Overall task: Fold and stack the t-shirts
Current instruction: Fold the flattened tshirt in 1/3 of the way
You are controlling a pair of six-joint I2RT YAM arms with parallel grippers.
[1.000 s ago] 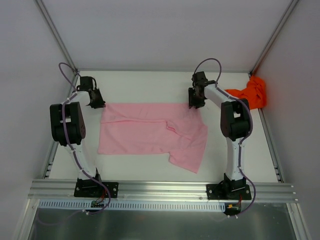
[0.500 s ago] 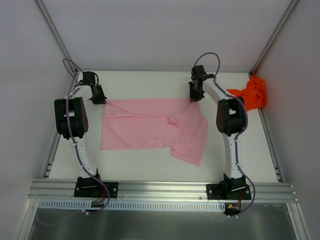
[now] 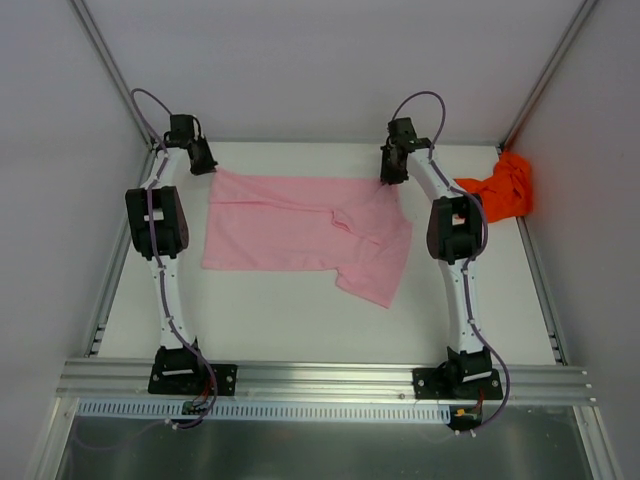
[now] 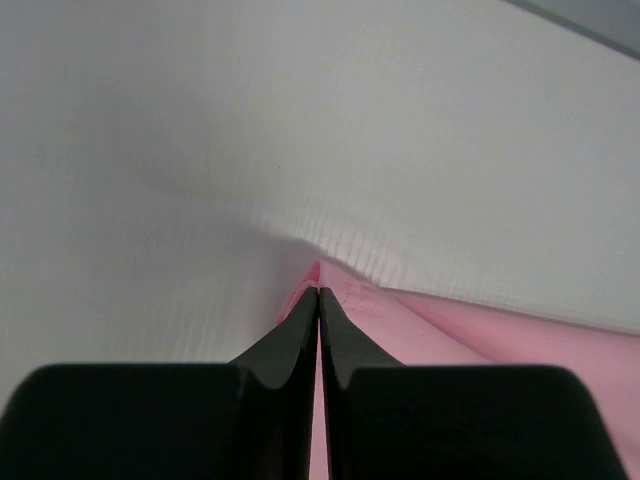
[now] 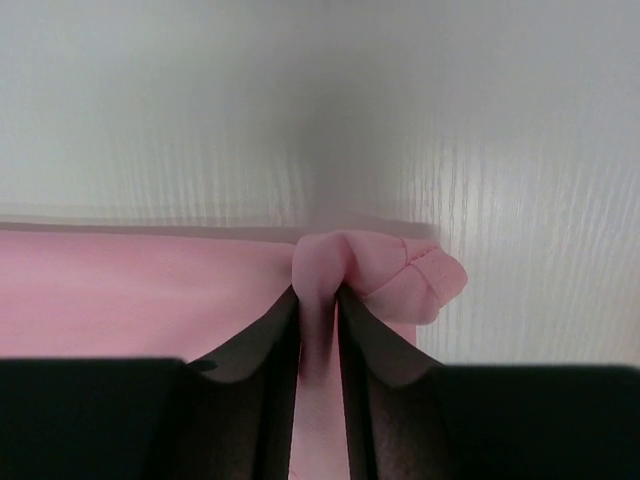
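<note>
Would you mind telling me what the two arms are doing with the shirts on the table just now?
The two arms are working on the pink t-shirt, which lies mostly flat across the table. The left gripper is shut on its far left corner and the right gripper is pinching a bunch of fabric at its far right corner. The orange-red t-shirt sits crumpled in the far right corner, with nothing touching it. Nothing is stacked yet.

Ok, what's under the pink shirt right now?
White table shows all around the pink t-shirt, which lies spread on it. Whatever is beneath the cloth is covered, so I cannot tell.
</note>
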